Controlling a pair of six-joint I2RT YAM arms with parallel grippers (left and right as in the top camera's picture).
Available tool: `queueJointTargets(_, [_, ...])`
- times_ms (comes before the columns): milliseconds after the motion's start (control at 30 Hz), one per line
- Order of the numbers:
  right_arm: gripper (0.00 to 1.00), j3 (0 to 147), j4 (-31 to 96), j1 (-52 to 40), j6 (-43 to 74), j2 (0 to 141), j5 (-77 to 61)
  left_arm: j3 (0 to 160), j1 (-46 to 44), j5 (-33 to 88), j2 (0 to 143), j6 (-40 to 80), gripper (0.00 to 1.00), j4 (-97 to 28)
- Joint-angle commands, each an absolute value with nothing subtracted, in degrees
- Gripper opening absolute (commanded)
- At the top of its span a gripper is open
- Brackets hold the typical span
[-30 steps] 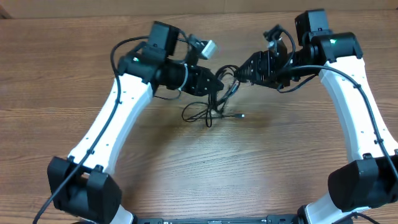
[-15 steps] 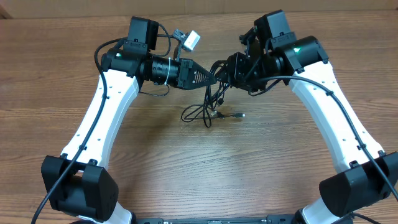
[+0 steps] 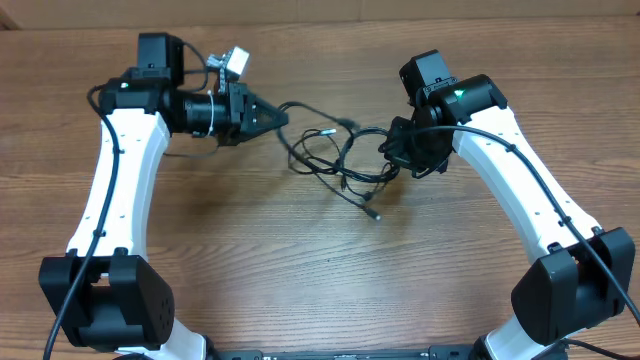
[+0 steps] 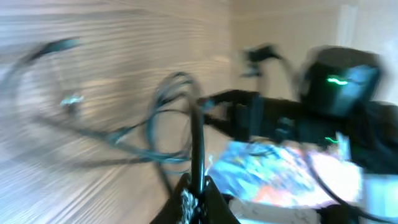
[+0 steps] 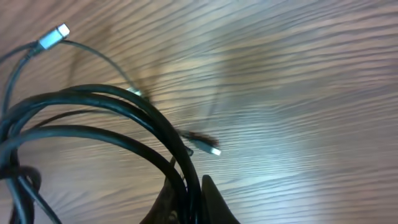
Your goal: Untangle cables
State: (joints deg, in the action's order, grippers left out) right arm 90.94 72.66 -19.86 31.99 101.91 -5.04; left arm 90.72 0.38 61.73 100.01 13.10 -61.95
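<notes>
- Right pincer (image 5: 189, 200) clamped shut on several strands of the thin black flexible cables (image 5: 106, 102) at its tips. Risk of dragging the whole knot instead of freeing one cord.
- Just ahead of it: small silver plug tip (image 5: 211, 150) lying loose on the brown wooden table (image 5: 298, 93). Could snag in a loop.
- Farther, across the tangle: left pincer (image 4: 194, 198) pinched shut on a strand, view blurred. Opposed pull may tighten the knot or slip a cord free.
</notes>
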Motion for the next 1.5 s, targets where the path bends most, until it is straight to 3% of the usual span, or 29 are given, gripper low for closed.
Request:
queueJointTargets(0, [0.04, 90.00, 75.57, -18.90, 29.74, 102.06, 7.51, 90.80, 1.06, 42.57, 99.59, 12.10, 0.04, -65.12])
queueJointTargets(133, [0.04, 90.00, 80.95, -18.76, 32.86, 102.04, 22.00, 90.80, 1.65, 28.73, 99.59, 18.28, 0.04, -67.75])
queueJointTargets(267, [0.04, 90.08, 81.14, -17.04, 33.12, 101.84, 22.13, 90.85, 3.18, 23.33, 99.50, 18.50, 0.04, -70.22])
queueJointTargets(367, [0.04, 90.30, 78.32, -16.14, 26.65, 100.29, 14.06, 90.87, 4.25, 23.42, 99.20, 19.05, 0.04, -72.16])
queueJointTargets(467, [0.04, 92.79, 73.49, -16.05, 13.28, 95.59, -8.60, 90.87, 4.45, 25.21, 98.63, 18.96, 0.04, -72.58])
queueJointTargets(633, [0.04, 94.39, 68.58, -16.99, 8.86, 90.85, -31.66, 90.87, 2.39, 36.07, 98.61, 10.68, 0.06, -70.76])
queueJointTargets(700, [0.04, 94.41, 67.42, -17.80, 8.73, 90.17, -36.23, 90.85, 0.84, 39.57, 98.61, 8.86, 0.13, -69.45])
queueJointTargets(733, [0.04, 94.43, 66.85, -18.33, 8.64, 90.02, -37.93, 90.85, -0.36, 41.56, 98.61, 8.73, 0.21, -68.53])
queueJointTargets(767, [0.04, 94.43, 66.17, -18.92, 8.67, 90.00, -39.57, 90.85, -2.07, 44.69, 98.63, 8.73, 0.37, -67.46])
queueJointTargets(800, [0.04, 94.48, 66.02, -19.16, 8.64, 90.00, -40.05, 90.85, -2.92, 46.50, 98.63, 8.71, 0.47, -66.96])
queueJointTargets(900, [0.04, 94.48, 66.08, -19.55, 8.64, 90.00, -42.11, 90.85, -6.98, 50.68, 98.65, 8.60, 0.63, -62.15])
queueJointTargets(1033, [0.04, 94.50, 66.54, -19.55, 6.94, 89.71, -43.81, 90.85, -10.09, 50.39, 99.39, 13.02, 0.72, -55.40])
queueJointTargets(1167, [0.04, 94.59, 66.41, -19.55, 6.96, 88.42, -43.81, 90.85, -11.75, 48.56, 101.30, 20.38, 0.75, -50.19])
queueJointTargets(1467, [0.04, 94.59, 66.78, -19.44, 9.21, 85.82, -40.12, 90.85, -16.71, 47.64, 106.24, 21.10, 0.66, -48.07])
